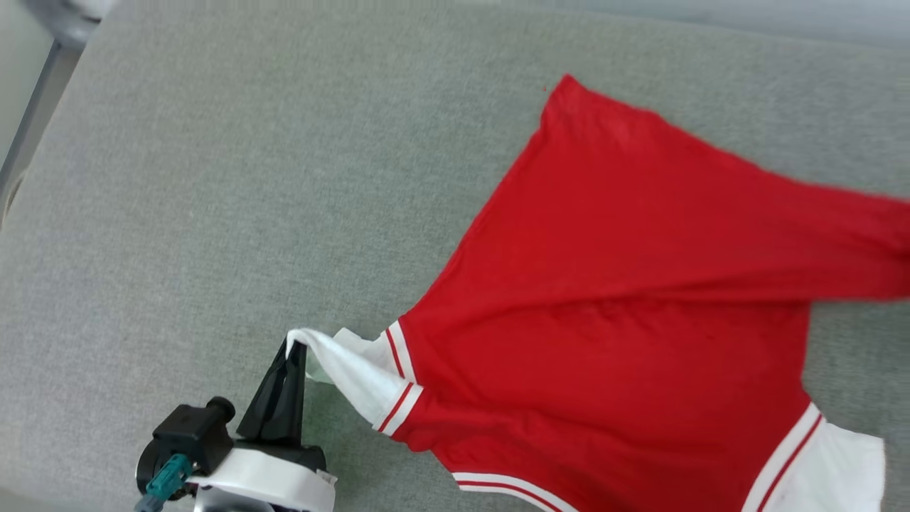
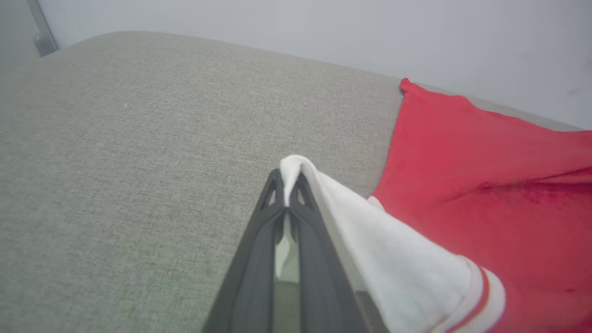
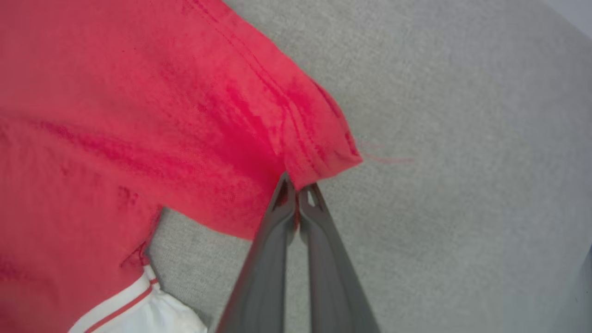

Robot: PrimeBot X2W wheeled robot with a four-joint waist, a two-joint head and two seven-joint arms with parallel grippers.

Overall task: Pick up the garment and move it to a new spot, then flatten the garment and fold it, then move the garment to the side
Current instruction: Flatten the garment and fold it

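we see left fingers [image 1: 290, 359] pinching the white sleeve [image 1: 355, 377] of the red jersey t-shirt [image 1: 625, 284] | right fingers [image 3: 297, 196] clamped on its hem corner [image 3: 323, 157] | grey fabric bench [image 1: 213, 178] beneath

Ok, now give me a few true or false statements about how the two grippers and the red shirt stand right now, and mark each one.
1. The left gripper is pinching the tip of a white sleeve of the garment. True.
2. The right gripper is open and clear of the cloth. False: its fingers are shut on a corner of the red hem.
3. The garment lies on a grey fabric surface. True.
4. The garment is folded into a neat rectangle. False: it is unfolded and stretched out, with creases across the red body.
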